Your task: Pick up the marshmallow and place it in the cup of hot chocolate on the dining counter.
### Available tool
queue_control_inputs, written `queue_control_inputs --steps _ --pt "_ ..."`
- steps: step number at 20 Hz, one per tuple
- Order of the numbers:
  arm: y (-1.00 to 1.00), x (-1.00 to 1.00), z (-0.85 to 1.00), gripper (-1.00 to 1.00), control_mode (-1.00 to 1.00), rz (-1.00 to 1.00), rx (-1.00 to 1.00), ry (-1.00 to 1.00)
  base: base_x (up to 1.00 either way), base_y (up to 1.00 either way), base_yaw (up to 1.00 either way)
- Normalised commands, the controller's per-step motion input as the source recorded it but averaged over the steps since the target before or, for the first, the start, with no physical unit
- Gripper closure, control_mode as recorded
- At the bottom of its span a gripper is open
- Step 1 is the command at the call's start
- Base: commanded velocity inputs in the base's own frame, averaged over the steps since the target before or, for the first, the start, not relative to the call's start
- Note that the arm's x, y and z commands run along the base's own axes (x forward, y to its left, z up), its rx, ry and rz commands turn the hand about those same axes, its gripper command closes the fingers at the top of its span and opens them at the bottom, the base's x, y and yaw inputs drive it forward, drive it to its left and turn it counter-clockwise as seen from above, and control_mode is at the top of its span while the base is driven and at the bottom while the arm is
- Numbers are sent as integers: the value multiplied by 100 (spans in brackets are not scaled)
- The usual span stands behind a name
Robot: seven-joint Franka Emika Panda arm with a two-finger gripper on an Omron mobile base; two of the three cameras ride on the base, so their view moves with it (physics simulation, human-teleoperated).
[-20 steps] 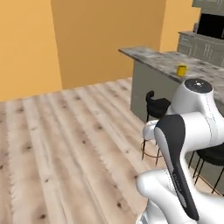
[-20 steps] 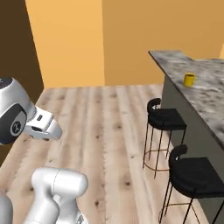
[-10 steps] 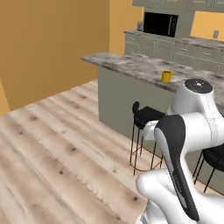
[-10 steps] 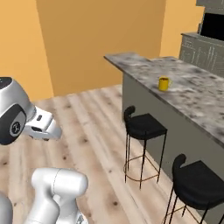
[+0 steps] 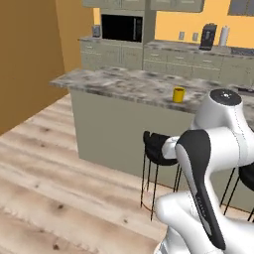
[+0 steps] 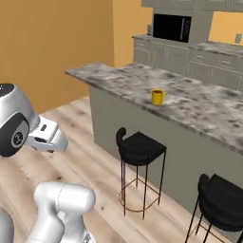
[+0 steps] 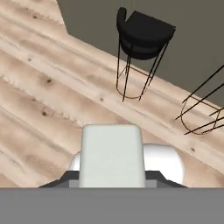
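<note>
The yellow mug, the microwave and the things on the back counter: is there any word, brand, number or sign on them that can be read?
No readable text on any of them.
Yellow mug: plain, no print.
Microwave: dark front, no legible brand or digits.
Dark appliance on the back counter: too small and blurred to show any label.

Arm folded, hand pulled in close

My arm [image 5: 208,149] is bent up tight over my base: the white upper link rises to a rounded joint at the top, and a dark-banded link slopes back down in front of it. From the right base view my hand [image 6: 46,137] sticks out sideways from the big round joint, level and well above the floor. My fingers are closed, with nothing between them, and look like a white block in the hand view.
</note>
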Motion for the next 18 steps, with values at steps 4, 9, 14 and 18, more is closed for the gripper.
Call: queue_control_inputs --steps 4,9,14,18 --pt "0 0 0 100 100 0 0 0 89 89 -57" --pt "0 0 0 100 100 0 0 0 79 21 -45" --pt "0 0 0 100 100 0 0 0 70 -15 -23" --pt "0 0 0 100 100 0 0 0 100 21 -27"
